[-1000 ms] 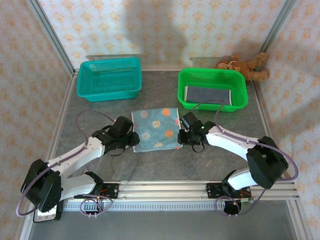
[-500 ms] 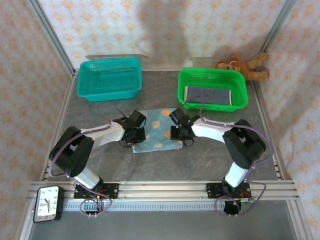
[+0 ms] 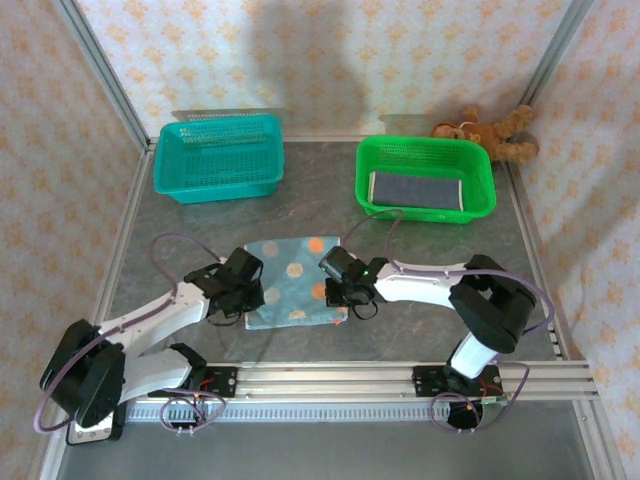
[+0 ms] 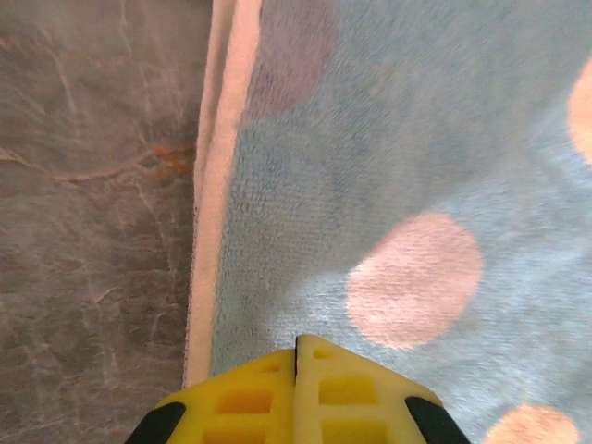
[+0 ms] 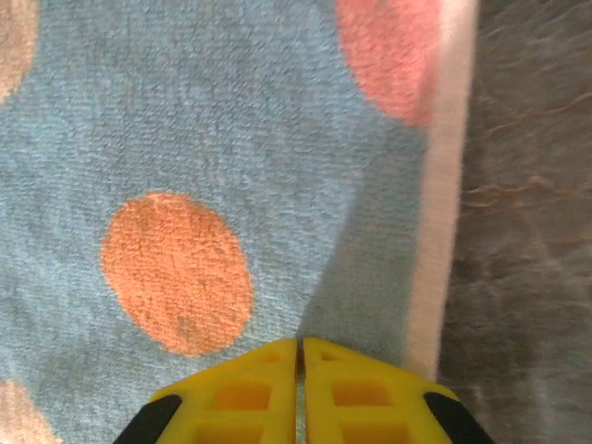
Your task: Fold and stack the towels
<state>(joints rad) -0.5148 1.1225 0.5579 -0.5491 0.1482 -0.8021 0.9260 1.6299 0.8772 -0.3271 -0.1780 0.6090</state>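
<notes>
A teal towel (image 3: 296, 284) with orange and pale dots lies flat on the grey table (image 3: 415, 239), in front of the arms. My left gripper (image 3: 250, 292) is shut, pinching the towel's left side just inside its pale border (image 4: 217, 185). My right gripper (image 3: 338, 290) is shut on the towel's right side beside the border (image 5: 435, 231). The left wrist view has the dotted towel (image 4: 416, 139) beyond my left gripper (image 4: 296, 344). In the right wrist view the towel (image 5: 231, 120) spreads past my right gripper (image 5: 301, 344). A dark folded cloth (image 3: 415, 190) lies in the green basket (image 3: 484, 170).
A teal basket (image 3: 218, 190) stands at the back left with nothing showing inside. A brown teddy bear (image 3: 490, 133) sits in the back right corner. Patterned walls close in the table on three sides. A metal rail (image 3: 330, 378) runs along the near edge.
Both grippers have closed on the towel's sides and pulled toward the near edge and slightly left. The towel has slid with them, still flat.
</notes>
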